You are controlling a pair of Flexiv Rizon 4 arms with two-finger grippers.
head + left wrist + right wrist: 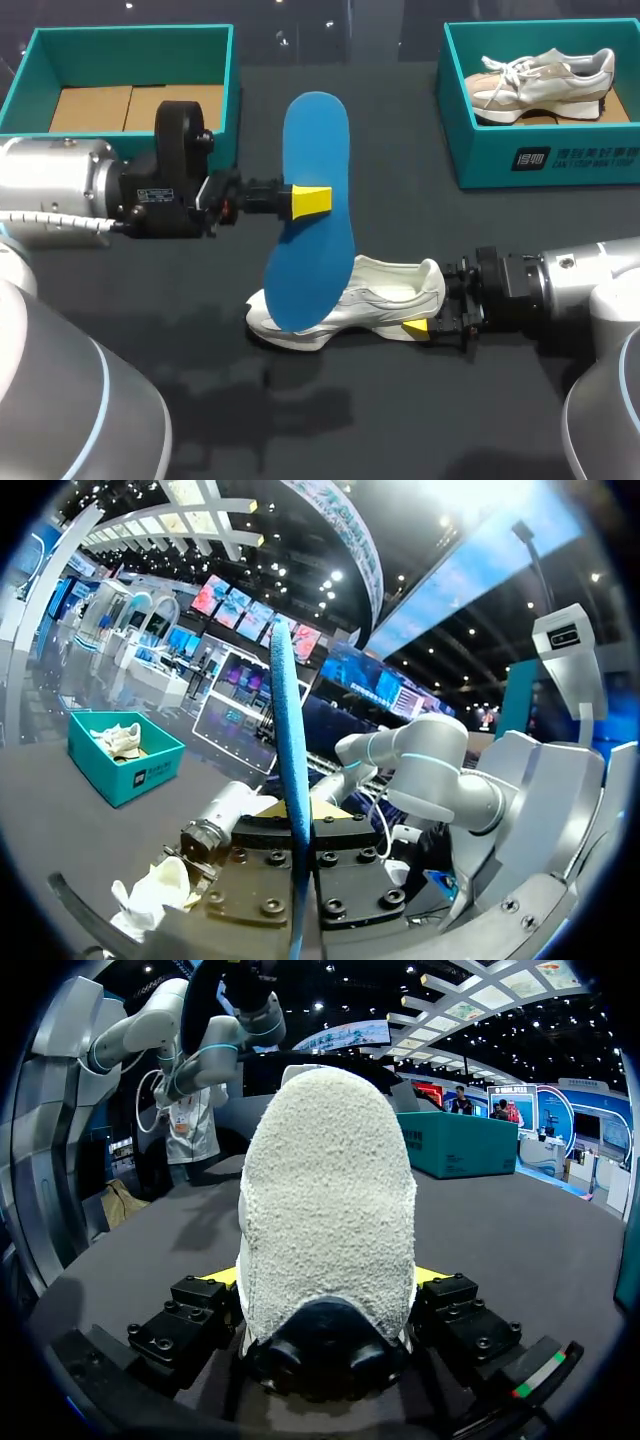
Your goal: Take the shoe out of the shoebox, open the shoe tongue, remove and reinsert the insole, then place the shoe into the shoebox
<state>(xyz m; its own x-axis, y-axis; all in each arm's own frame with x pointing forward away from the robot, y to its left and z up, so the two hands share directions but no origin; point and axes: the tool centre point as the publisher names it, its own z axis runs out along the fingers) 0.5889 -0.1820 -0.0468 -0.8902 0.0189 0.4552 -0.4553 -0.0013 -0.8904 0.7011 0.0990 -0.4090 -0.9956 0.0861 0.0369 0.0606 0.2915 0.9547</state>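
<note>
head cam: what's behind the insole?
The white shoe, heel in the right gripper. The insole, in the left gripper, hides most of its front.

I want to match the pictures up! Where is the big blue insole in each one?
Head view: the blue insole stands upright mid-table, clamped in the left jaws, covering part of the white shoe.
Left wrist view: edge-on, a thin blue strip between its own jaws.
Right wrist view: not in it; the shoe's heel fills it.
Shared landmark: the white shoe, in all three.
</note>
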